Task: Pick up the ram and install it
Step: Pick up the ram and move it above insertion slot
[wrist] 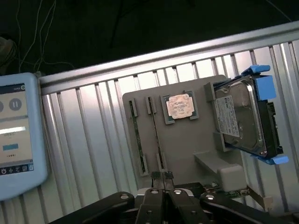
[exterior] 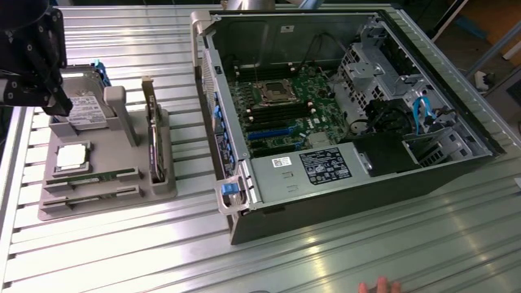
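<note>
Hovering pointed down over the grey holder point(wrist: 184, 140) by the desk point(wrist: 93, 140) edge, the pincer point(wrist: 163, 181) is closed tight and empty; two ram sticks point(wrist: 137, 135), one processor point(wrist: 180, 106) and one hard drive point(wrist: 238, 116) sit in the holder.

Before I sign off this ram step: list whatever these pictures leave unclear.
Rams: wrist view, edge-on in the holder slots, chips hidden.
Hand: exterior view, fingertips only; the bottom edge cuts the rest.
Tablet: wrist view, cut by the edge, screen text too small.
Motherboard slots: exterior view, too small to tell which are free.
</note>
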Action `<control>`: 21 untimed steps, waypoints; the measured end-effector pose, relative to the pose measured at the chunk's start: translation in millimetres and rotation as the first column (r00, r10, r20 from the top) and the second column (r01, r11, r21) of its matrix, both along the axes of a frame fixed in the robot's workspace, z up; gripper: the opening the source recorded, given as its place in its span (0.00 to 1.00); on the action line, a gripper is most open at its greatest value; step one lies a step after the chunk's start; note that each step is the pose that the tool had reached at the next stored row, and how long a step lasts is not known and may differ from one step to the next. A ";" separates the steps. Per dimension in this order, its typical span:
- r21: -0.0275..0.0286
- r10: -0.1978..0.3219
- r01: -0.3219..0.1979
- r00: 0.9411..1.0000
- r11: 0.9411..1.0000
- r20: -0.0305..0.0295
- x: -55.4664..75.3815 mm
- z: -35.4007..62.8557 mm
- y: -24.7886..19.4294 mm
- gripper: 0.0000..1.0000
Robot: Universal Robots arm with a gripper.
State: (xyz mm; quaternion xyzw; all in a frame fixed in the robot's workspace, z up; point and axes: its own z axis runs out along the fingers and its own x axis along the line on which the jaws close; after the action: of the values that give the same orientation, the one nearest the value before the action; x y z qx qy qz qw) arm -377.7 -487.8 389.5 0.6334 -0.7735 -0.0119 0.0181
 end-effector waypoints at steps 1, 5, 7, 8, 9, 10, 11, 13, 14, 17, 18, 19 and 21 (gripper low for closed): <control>0.000 0.032 -0.032 0.999 0.999 0.000 0.0 0.0 0.0 0.11; 0.000 0.053 -0.053 0.999 0.999 0.000 0.0 0.0 0.0 0.11; 0.000 0.053 -0.053 0.999 0.999 0.000 0.0 0.0 0.0 0.11; 0.000 0.054 -0.054 0.999 0.999 0.000 0.0 0.0 0.0 0.11; 0.000 0.057 -0.057 0.998 0.998 0.000 0.0 0.1 -0.1 0.11; 0.000 0.063 -0.063 0.998 0.998 0.000 0.0 0.1 -0.1 0.11; 0.000 0.070 -0.070 0.998 0.998 0.000 0.0 0.1 -0.1 0.11; 0.000 0.086 -0.086 0.996 0.996 0.000 0.0 0.0 -0.1 0.11; 0.000 0.086 -0.086 0.996 0.996 0.000 0.0 0.0 -0.1 0.11; 0.000 0.086 -0.086 0.996 0.996 0.000 0.0 0.0 -0.1 0.11; 0.000 0.086 -0.086 0.996 0.996 0.000 0.0 0.0 -0.1 0.11; 0.000 0.086 -0.086 0.996 0.996 0.000 0.0 0.0 -0.1 0.11; 0.000 0.086 -0.086 0.996 0.996 0.000 0.0 0.0 -0.1 0.11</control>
State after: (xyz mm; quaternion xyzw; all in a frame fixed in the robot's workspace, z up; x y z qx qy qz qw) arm -377.7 -487.9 389.5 0.6663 -0.7454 -0.0110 0.0187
